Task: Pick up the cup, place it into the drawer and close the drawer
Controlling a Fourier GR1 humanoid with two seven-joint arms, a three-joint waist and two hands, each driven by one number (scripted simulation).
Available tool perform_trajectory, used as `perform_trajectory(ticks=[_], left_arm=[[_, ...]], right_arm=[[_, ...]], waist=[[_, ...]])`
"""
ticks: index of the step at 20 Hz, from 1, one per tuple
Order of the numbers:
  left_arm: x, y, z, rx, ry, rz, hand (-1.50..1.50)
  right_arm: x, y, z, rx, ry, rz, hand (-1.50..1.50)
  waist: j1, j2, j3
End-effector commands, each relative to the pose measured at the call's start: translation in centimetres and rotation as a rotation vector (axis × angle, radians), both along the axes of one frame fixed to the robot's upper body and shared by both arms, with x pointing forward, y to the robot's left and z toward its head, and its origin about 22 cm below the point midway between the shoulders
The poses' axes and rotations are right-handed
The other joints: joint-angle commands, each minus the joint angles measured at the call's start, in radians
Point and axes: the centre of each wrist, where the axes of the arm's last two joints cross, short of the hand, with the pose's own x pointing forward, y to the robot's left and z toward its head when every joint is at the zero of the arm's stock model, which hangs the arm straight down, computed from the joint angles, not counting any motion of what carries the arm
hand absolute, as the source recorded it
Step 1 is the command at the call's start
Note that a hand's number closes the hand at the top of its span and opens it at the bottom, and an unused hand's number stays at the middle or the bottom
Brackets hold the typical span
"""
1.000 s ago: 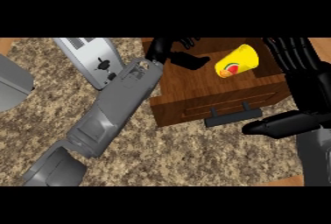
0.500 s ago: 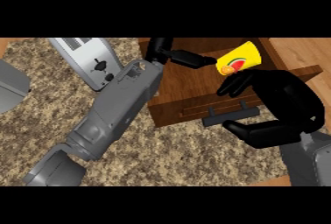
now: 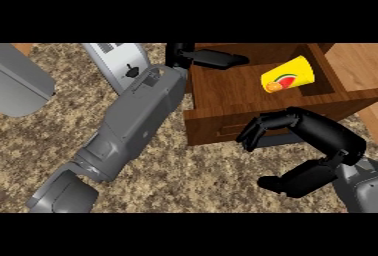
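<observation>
1. Counter (image 3: 192, 185): speckled brown-and-beige stone top, filling the lower and left parts of the view.
2. Toaster (image 3: 118, 62): silver, with a dark lever knob, at the counter's far edge.
3. Grey object (image 3: 22, 82): rounded, at the counter's left edge; identity unclear.

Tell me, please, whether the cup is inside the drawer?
Inside: the yellow cup lies tipped on the open drawer floor, within its walls.

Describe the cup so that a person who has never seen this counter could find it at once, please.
Start from the open wooden drawer at the top right of the head view, above the speckled counter. The cup lies tilted inside it, toward the drawer's right wall. It is the only bright yellow thing there, with a fruit picture on its side; the left hand and right hand nearby are black.
</observation>
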Motion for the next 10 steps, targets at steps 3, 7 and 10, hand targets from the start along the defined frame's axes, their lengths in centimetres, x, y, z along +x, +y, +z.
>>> perform_trajectory(ticks=[3, 7, 10], left_arm=[[0.2, 0.6, -0.6, -0.058, 0.015, 0.013, -1.50], [-0.3, 1.1, -1.6, -0.123, 0.007, -0.005, -1.50], [-0.9, 1.9, -3.8, -0.117, 0.011, 0.000, -1.50]], right_arm=[[-0.9, 0.2, -1.6, -0.272, -0.114, -0.107, -1.50], [-0.1, 1.6, -6.8, -0.343, -0.078, -0.182, -1.50], [1.7, 1.4, -10.1, -0.420, -0.008, -0.176, -1.50]], waist=[[0.071, -0.008, 0.001], [0.119, -0.016, 0.001], [0.140, -0.015, 0.001]])
